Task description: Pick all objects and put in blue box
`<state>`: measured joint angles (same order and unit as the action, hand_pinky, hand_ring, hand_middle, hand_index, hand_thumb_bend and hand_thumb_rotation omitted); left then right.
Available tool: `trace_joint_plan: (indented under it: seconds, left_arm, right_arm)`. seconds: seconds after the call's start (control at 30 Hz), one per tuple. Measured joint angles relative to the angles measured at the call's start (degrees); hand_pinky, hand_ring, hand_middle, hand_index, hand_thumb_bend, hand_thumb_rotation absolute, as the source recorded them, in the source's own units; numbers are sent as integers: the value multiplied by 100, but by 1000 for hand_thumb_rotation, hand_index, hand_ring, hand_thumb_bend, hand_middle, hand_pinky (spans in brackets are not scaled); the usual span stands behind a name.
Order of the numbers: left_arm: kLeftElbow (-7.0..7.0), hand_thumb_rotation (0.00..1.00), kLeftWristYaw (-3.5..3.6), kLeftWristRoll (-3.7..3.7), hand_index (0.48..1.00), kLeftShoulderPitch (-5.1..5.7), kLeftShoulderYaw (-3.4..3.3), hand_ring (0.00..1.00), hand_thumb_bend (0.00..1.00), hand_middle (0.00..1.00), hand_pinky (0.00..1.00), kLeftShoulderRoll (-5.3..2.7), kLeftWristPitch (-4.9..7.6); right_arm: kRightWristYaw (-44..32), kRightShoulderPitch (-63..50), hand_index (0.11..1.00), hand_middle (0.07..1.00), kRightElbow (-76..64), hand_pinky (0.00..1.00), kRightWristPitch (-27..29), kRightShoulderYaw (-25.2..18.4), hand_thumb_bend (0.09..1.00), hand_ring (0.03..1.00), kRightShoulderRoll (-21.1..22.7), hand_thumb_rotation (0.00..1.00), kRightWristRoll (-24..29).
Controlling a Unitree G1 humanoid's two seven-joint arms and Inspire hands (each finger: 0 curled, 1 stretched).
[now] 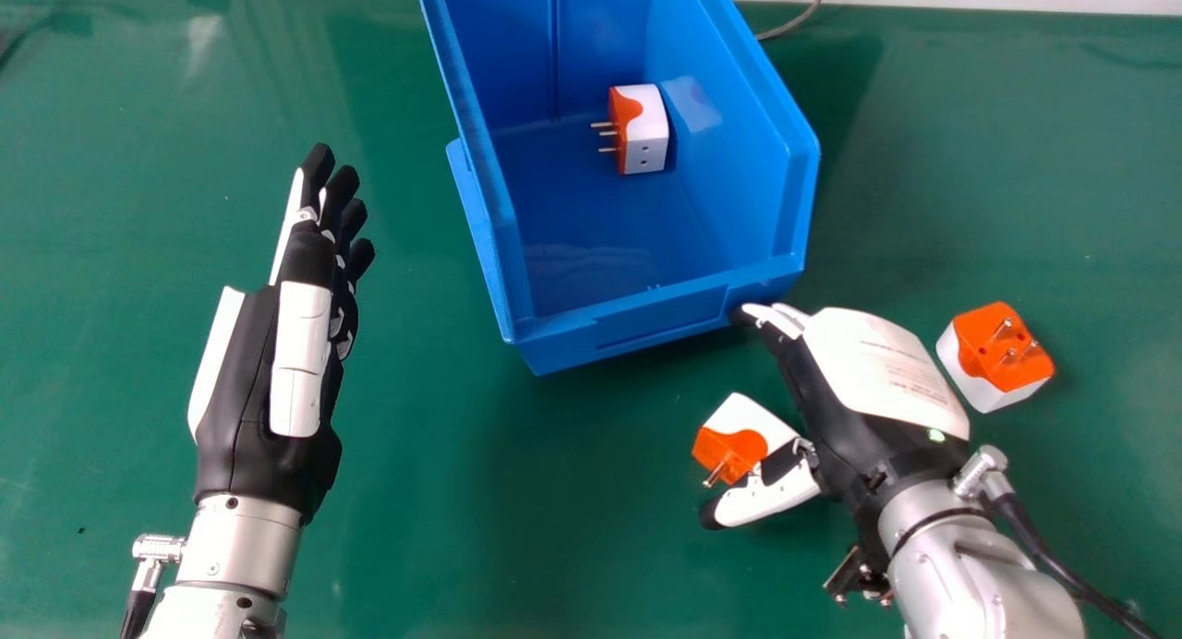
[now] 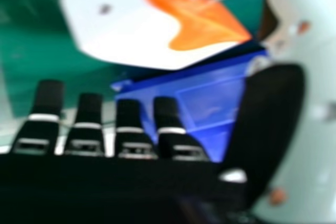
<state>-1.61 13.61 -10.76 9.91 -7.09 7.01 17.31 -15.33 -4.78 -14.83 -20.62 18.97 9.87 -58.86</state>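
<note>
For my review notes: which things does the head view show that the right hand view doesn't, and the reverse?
Head view: the left hand, fingers straight; the adapter inside the box; the adapter to the right of the right hand; and a grey cable behind the box.

Right hand view: two small dark holes in the white side of the nearest adapter, and the right hand's fingertips side by side.

Both: the blue box, the nearest adapter, the right hand with its thumb, and the green table.
</note>
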Motion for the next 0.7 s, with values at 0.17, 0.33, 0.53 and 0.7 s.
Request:
trace_joint_plan:
  seconds: [0.17, 0.33, 0.53, 0.7]
  left_arm:
    - [-4, 1000, -28, 61, 1000, 0, 9, 1000, 870, 1000, 1000, -35, 34]
    - [-6, 1000, -42, 62, 1000, 0, 9, 1000, 870, 1000, 1000, -63, 34]
    - [-12, 1000, -6, 64, 1000, 4, 5, 1000, 867, 1000, 1000, -50, 28]
    - [-12, 1000, -5, 65, 1000, 4, 0, 1000, 869, 1000, 1000, -50, 30]
  right_arm:
    - [-4, 33, 913, 907, 9, 770, -6, 60, 810, 884, 73, 158, 9]
    - [-533, 82, 909, 905, -136, 769, -313, 242, 812, 883, 135, 158, -210]
    - [-1317, 90, 900, 900, -551, 767, -959, 447, 813, 879, 84, 161, -883]
    - [-1801, 115, 871, 884, -593, 751, -1450, 622, 812, 854, -142, 150, -1651]
